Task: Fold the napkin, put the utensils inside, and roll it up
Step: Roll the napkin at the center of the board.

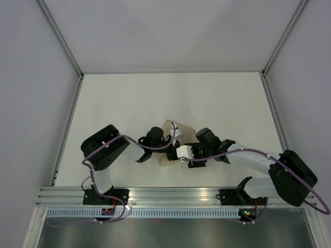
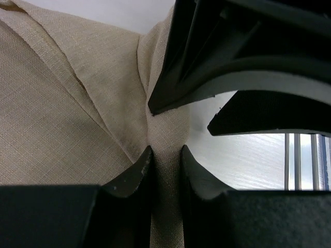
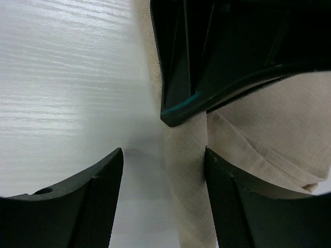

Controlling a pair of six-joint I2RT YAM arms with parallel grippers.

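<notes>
now | left gripper [image 2: 165, 153] pinching napkin [image 2: 62, 113] fold | right gripper [image 3: 163, 153] open astride it

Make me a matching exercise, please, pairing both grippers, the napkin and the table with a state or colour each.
Column one:
1. left gripper
2. right gripper
3. napkin
4. table

Column two:
A. white
B. pinched shut on a fold of cloth
C. beige
D. fingers wide apart, clamping nothing

Pairs: 1-B, 2-D, 3-C, 4-A
</notes>
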